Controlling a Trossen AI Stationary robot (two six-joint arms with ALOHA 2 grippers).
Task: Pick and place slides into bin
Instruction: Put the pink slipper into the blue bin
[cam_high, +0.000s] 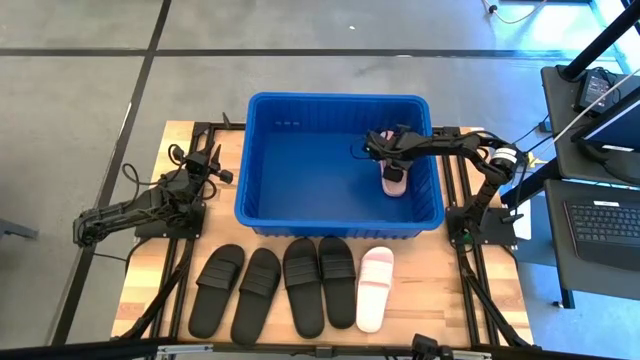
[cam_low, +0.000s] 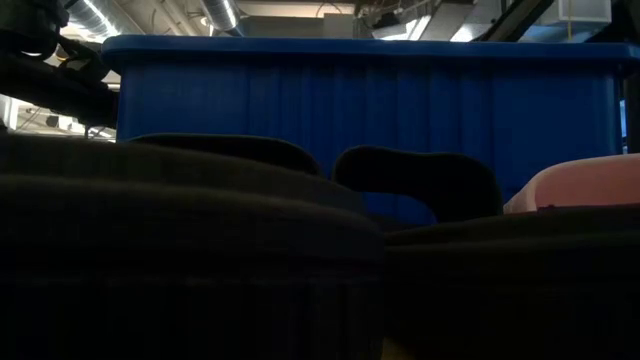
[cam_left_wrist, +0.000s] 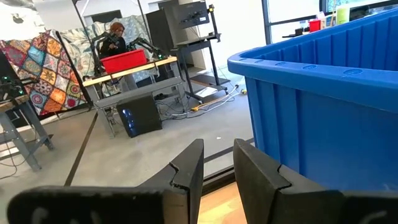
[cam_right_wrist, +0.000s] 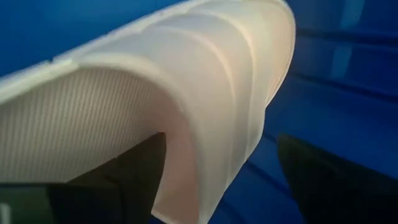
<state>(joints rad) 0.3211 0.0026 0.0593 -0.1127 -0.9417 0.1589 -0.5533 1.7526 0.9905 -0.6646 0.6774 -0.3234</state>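
- The left gripper (cam_high: 215, 160) waits on the surface left of the blue bin (cam_high: 262, 190), fingers (cam_left_wrist: 186, 171) narrowly apart, holding nothing.
- Four black slides (cam_high: 275, 285) and one pink-white slide (cam_high: 375, 287) lie near the bin.
- The right gripper (cam_high: 385, 150), spread wide, straddles the pink-white slide's strap (cam_right_wrist: 205, 74) inside the bin's right end.

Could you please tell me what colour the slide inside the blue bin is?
Pale pink-white slide sandal, clearest in the right wrist view.

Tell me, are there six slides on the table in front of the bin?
No, five slides lie there, four black and one pink; another pink slide is inside the bin.
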